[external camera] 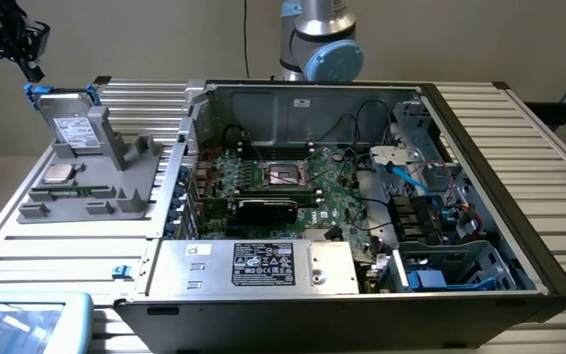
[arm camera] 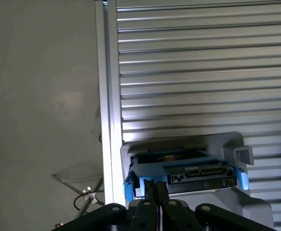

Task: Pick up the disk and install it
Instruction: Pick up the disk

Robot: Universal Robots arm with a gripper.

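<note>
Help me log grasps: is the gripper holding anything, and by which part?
Nothing held; the gripper hovers above the disk, upright in its grey holder.

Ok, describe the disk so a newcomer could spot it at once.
Start at the open computer case, then look to the exterior view's left at the grey plastic holder. The disk stands upright at its far end. Unlike the small square chip lying flat nearby, it has a bright blue frame and a white label.
</note>
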